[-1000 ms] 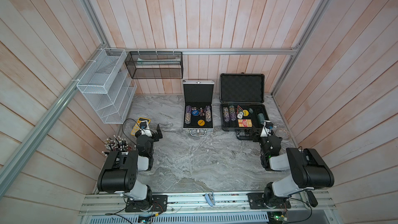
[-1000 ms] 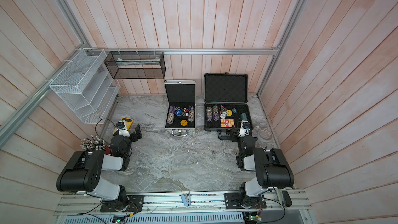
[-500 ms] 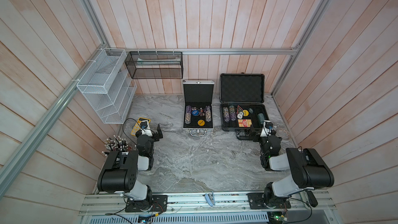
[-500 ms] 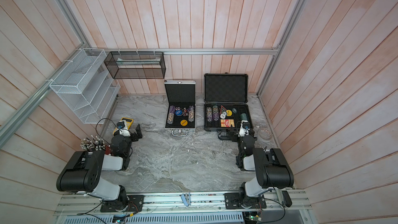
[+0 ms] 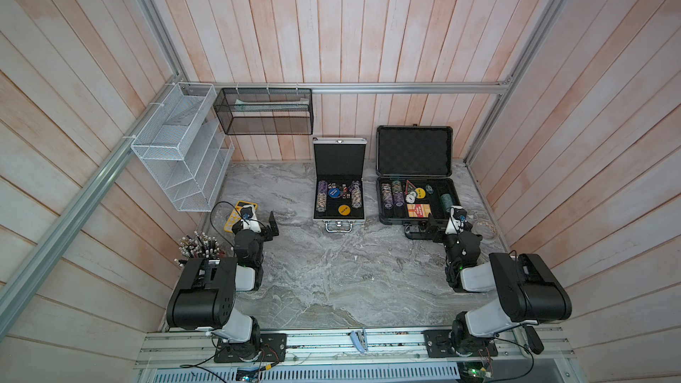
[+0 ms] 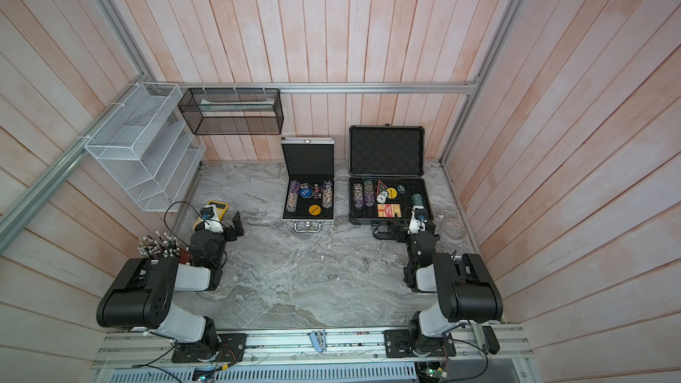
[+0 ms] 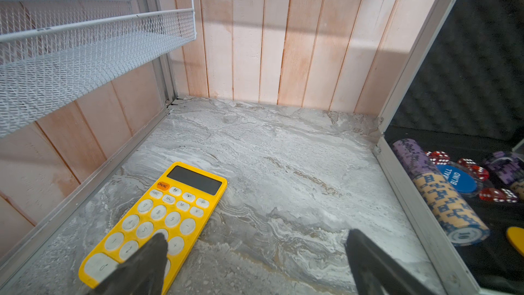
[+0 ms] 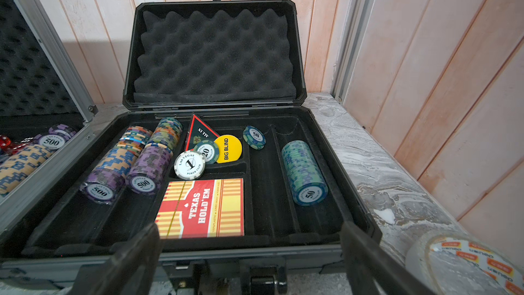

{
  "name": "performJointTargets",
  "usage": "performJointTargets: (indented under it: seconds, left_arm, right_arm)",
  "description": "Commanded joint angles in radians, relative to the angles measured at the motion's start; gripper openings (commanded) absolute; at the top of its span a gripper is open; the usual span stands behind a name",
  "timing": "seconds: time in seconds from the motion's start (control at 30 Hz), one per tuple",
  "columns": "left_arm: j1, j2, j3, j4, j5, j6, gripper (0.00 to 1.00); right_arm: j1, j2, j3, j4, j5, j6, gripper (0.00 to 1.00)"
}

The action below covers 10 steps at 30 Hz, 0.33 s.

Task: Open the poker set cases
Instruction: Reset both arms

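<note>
- A grey marble tabletop [image 5: 331,270] is forming the work surface, and pale wooden plank walls [image 5: 331,31] are closing it in on the left, far and right sides.
- The silver case [image 5: 339,159] is sitting at the far centre in both top views. Its lid is standing upright by the far wall with the black foam facing the arms. Chip rows [image 7: 439,194], red dice [image 7: 470,167] and a blue disc [image 7: 456,178] are lying in its base.
- The dark-grey case [image 5: 414,151] is sitting just to the right of it, not touching, with its lid likewise standing open. More chips and a red-and-yellow card deck [image 8: 204,208] are lying in its tray.
- The left gripper [image 7: 255,238] is hovering low at the near left, well apart from both cases. Its fingers [image 7: 147,262] are spread wide and gripping nothing. One finger is overlapping the near end of a yellow calculator [image 7: 158,211] in the wrist view, though contact cannot be judged.
- The right gripper [image 8: 249,227] is hovering at the near edge of the dark-grey case, by its handle [image 5: 416,234]. Its fingers are spread wide and gripping nothing.
- A clear tape roll [image 8: 465,262] is lying on the tabletop to the right of that case.
- A white mesh rack [image 5: 180,149] is hanging on the left wall.
- A black mesh basket [image 5: 265,112] is hanging on the far wall.
</note>
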<state>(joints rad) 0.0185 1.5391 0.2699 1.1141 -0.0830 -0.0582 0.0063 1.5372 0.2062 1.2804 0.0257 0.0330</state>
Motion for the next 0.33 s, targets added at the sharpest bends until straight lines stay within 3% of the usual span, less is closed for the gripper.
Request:
performJointTargets:
  seconds: [0.0,0.3]
  left_arm:
    - [-0.004,-0.002,0.013,-0.002,-0.003,0.014,1.0]
    - [-0.005,-0.001,0.012,-0.002,-0.003,0.013,1.0]
  right_arm:
    - [0.006,0.002,0.011,0.019,0.015,-0.007,1.0]
    - [0.008,0.003,0.013,0.016,0.016,-0.008,1.0]
